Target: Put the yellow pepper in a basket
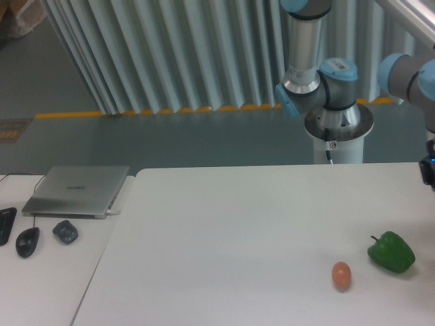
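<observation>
Two items lie on the wide white matte table (pixel 238 231): a glossy green bell pepper (pixel 391 252), lobed and blocky with a short dark stem, and just to its left, a bit nearer the front edge, a small smooth orange-pink egg-shaped item (pixel 341 275). Both rest flat and apart from each other, not touching, and they are not what the task asks for.

Up and to the right of the green pepper, only a dark sliver of the gripper (pixel 429 171) with a blue light shows at the frame's edge. Its fingers are cut off, so I cannot tell if the claw is open or closed. The yellow pepper is not visible anywhere, and no basket either; I judge the basket stands somewhere beyond the right edge, which would explain why the arm reaches out that way.

Far to the left of the green pepper, on a lower side desk, sit a closed grey metal laptop (pixel 77 190), a black computer mouse (pixel 27 241) and a small dark rounded object (pixel 65 231).
</observation>
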